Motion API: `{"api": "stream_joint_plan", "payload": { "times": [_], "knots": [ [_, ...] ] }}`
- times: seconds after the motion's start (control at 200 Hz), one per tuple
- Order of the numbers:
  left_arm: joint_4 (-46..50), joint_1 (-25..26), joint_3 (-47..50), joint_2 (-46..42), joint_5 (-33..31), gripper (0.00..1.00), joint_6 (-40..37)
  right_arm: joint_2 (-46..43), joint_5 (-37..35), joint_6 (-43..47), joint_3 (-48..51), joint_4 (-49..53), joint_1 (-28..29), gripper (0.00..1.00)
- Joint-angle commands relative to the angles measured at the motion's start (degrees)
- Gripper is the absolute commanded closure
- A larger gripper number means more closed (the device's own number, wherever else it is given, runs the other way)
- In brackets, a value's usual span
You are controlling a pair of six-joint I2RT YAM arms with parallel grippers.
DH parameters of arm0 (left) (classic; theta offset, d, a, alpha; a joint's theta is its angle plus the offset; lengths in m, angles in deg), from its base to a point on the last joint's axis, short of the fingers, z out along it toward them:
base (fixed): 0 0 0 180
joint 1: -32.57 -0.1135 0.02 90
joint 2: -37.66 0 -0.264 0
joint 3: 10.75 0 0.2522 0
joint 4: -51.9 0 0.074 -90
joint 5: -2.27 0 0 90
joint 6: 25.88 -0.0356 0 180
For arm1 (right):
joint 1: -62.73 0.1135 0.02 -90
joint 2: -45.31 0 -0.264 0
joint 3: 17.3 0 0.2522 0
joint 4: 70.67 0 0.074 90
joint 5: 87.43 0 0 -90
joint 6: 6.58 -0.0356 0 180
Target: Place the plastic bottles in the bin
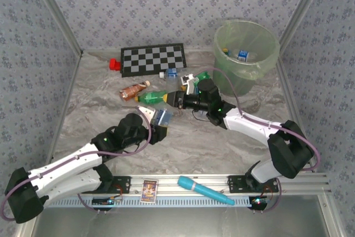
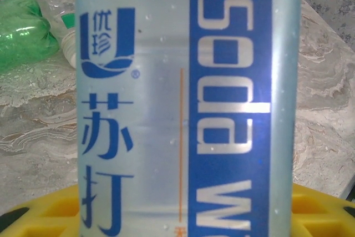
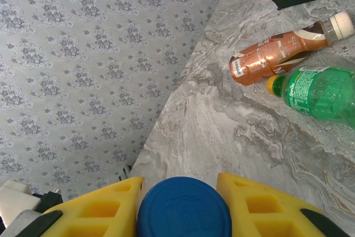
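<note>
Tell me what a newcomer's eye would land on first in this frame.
The large pale green bin at the far right and the checkerboard at the back of the table stand out first. At mid-table the left gripper holds a blue-labelled soda water bottle, which looms large in the left wrist view. A blue cap sits between the yellow fingers of the right gripper.

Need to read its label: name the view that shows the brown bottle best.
Right wrist: the brown bottle lies near and large on the table, white cap and label plain. Top external shows it small, beside the green bottle.
</note>
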Motion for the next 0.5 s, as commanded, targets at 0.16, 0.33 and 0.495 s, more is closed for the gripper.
{"api": "stream_joint_plan", "payload": {
  "times": [0.16, 0.33, 0.495],
  "knots": [
    [1.48, 0.56, 1.23, -4.14, -3.12, 0.27, 1.13, -0.9, -0.34, 3.94, -2.98, 4.28, 0.43, 0.72],
    [3.89, 0.53, 1.58, -8.04, -6.54, 0.0, 2.01, -3.02, -2.24, 7.23, -5.61, 11.18, -0.81, 0.74],
    [6.43, 0.51, 2.06, -12.32, -8.9, 0.0, 2.06, -7.58, -8.03, 12.17, -7.93, 19.46, -4.0, 0.75]
  ]
}}
